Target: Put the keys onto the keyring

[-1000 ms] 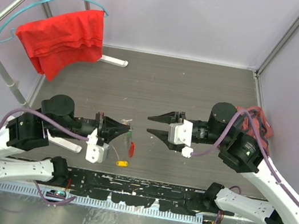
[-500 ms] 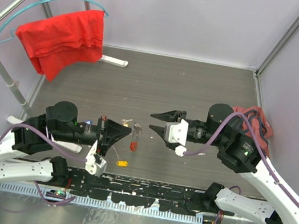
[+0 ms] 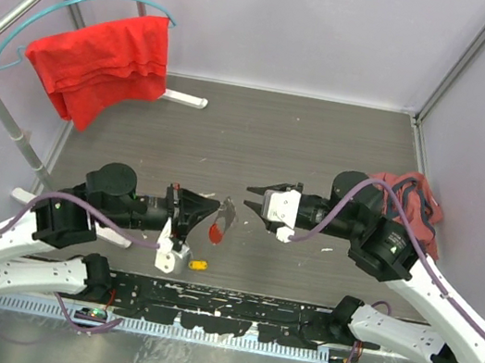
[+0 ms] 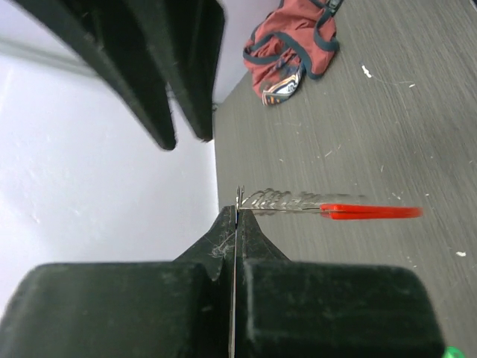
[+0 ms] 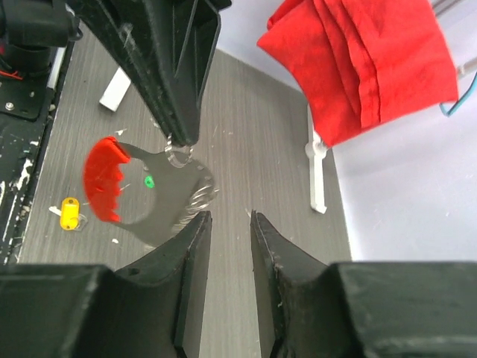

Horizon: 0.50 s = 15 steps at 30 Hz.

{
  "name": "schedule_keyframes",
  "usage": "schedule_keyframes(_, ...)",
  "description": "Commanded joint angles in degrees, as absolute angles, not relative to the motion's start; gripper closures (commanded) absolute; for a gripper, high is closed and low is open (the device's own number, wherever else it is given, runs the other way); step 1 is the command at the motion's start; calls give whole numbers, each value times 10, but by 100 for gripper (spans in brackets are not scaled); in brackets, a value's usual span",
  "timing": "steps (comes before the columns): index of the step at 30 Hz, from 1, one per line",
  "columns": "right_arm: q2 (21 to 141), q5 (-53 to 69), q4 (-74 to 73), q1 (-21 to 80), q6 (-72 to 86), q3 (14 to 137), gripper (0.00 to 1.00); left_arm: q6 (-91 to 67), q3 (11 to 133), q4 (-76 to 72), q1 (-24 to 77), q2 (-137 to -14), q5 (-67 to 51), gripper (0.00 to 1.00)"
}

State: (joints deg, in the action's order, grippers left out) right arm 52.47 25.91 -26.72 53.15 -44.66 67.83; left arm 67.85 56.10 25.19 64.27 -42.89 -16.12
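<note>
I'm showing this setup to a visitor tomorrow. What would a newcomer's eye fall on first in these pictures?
Most likely the bright red cloth hanging at the far left. Next, at mid-table, the left gripper pinches the keyring by its metal loop, with the open right gripper facing it from close by. A red bag lies by the right wall, partly behind the right arm.

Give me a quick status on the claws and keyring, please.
Left claw shut on keyring, at its wire loop. Right claw open, tips close to the loop, contact unclear. Yellow key lying on table, clear of both.
</note>
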Motion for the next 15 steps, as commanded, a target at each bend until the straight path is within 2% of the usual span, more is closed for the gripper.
schedule_keyframes(1, 492, 194, -203, 531, -352, 647, 65, 497, 581, 173, 642, -442, -35, 100)
schedule_keyframes(3, 481, 138, -161, 531, -280, 623, 62, 399, 604, 162, 643, -458, 49, 100)
schedule_keyframes(8, 455, 5, -100, 531, -97, 570, 57, 305, 600, 191, 640, -463, 128, 100)
schedule_keyframes(11, 442, -45, -120, 531, -22, 557, 56, 259, 595, 223, 622, -463, 139, 100)
schedule_keyframes(15, 451, -182, -193, 531, 150, 561, 49, 170, 587, 240, 575, -456, 126, 100)
